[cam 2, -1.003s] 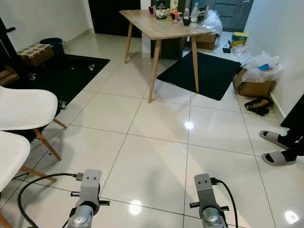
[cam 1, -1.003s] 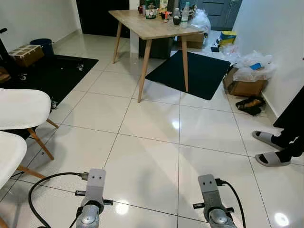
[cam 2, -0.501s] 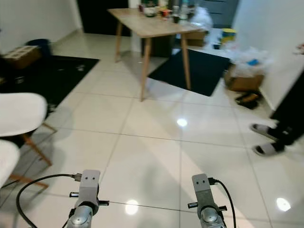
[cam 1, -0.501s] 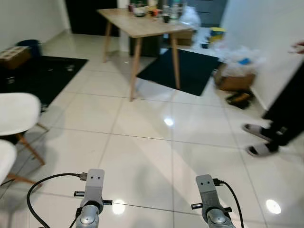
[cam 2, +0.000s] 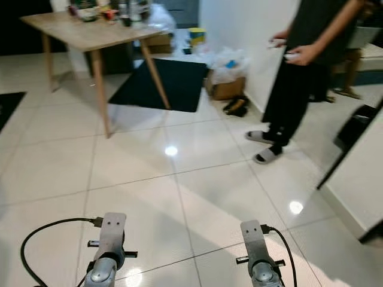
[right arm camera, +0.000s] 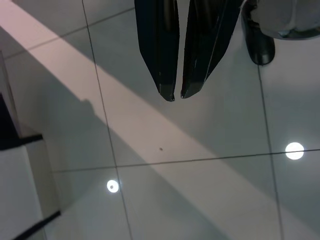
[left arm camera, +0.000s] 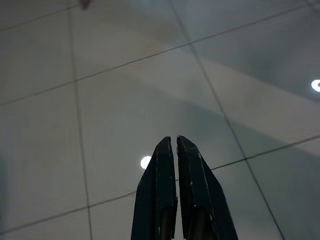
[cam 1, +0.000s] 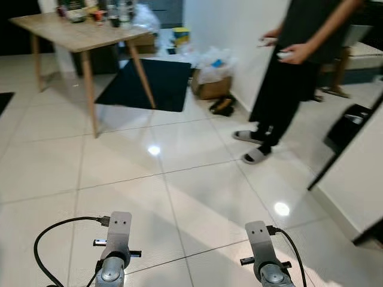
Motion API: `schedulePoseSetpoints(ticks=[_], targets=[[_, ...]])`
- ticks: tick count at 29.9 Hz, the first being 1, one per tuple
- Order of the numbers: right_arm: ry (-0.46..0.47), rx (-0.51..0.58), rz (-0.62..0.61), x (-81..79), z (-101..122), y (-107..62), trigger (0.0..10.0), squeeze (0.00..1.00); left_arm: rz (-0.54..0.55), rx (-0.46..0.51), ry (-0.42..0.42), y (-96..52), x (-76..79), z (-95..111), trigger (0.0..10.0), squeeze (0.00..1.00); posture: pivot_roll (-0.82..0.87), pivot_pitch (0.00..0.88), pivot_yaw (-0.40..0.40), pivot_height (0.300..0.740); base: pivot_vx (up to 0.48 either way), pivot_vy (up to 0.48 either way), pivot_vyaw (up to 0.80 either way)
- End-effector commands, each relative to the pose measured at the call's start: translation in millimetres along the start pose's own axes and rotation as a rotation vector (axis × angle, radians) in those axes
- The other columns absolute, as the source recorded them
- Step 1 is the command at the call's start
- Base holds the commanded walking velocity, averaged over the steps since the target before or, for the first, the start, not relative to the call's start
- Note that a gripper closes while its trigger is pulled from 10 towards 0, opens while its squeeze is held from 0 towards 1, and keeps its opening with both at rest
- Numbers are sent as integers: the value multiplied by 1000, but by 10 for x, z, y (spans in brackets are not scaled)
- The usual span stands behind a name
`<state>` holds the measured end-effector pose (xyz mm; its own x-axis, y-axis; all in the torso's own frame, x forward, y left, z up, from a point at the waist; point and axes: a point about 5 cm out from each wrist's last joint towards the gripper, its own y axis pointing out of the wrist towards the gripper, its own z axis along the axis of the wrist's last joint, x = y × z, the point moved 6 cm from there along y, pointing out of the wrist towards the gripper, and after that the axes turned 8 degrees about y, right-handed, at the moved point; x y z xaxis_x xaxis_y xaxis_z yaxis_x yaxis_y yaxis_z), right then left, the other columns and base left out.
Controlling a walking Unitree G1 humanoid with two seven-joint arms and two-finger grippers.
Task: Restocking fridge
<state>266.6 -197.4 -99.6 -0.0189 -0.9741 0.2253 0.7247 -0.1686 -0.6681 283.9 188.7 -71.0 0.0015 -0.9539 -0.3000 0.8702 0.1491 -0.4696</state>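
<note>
Both arms hang low over the white tiled floor (cam 1: 179, 179). My left arm (cam 1: 114, 251) and my right arm (cam 1: 261, 254) show at the bottom of the eye views. In the left wrist view my left gripper (left arm camera: 172, 139) is shut on nothing, pointing at bare tiles. In the right wrist view my right gripper (right arm camera: 177, 96) is also shut and holds nothing. Bottles and jars (cam 1: 90, 9) stand on a wooden table (cam 1: 72, 33) at the far left. A white panel with a dark edge (cam 1: 359, 179) rises at the right.
A person in black (cam 1: 287, 78) stands at the right in slippers (cam 1: 254, 156), holding something small and white. A black mat (cam 1: 140, 84) lies beyond the table. A cardboard box with plastic bags (cam 1: 212, 86) and shoes (cam 1: 222, 106) sit by the far wall.
The camera has swung to the right: the table slid to the left, the white chairs left the picture, the person came more fully into view, and the white panel came into view. Both arms swung along with the camera.
</note>
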Motion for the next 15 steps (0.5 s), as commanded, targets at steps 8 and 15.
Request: schedulePoseSetpoints(ticks=[8, 15], targets=[[-11, -13, -1, 14, -41, -5, 10000, 0, 17, -20, -17, -5, -16, -37, 10000, 0, 6, 0, -35, 740, 0, 0, -800], [-21, -8, 3, 11, -22, -1, 10000, 0, -7, -16, -67, -3, 20, -23, 10000, 0, 7, 0, -37, 740, 0, 0, -800]])
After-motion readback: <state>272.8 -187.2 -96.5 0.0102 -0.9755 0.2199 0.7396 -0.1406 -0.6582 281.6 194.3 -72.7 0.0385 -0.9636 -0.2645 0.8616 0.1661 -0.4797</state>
